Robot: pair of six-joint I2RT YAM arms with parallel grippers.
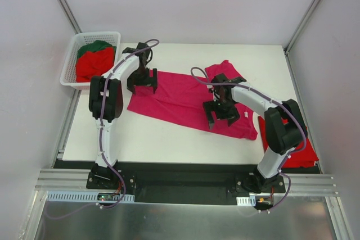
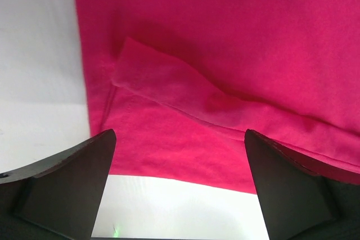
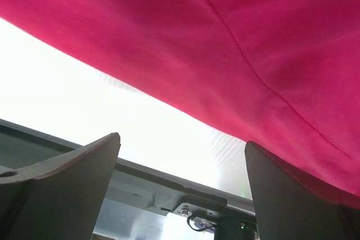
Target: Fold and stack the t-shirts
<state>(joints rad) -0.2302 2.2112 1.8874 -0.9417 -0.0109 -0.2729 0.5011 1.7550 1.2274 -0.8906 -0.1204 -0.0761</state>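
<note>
White tabletop [image 1: 169,133] carries the magenta t-shirt [image 1: 180,96], its long axis running far-left to near-right. The left gripper [image 1: 142,87] hangs over its left end and the right gripper [image 1: 222,117] over its near-right edge, both wide open and empty. At far left, the lattice basket [image 1: 95,34] holds a red t-shirt [image 1: 93,67] and a dark green t-shirt [image 1: 93,47].

We are finding no text, brand, number or sign that can be read in any view. We are seeing only a tiny white tag [image 1: 247,115] on the magenta-pink cloth t-shirt [image 1: 180,96], too small to read.
</note>
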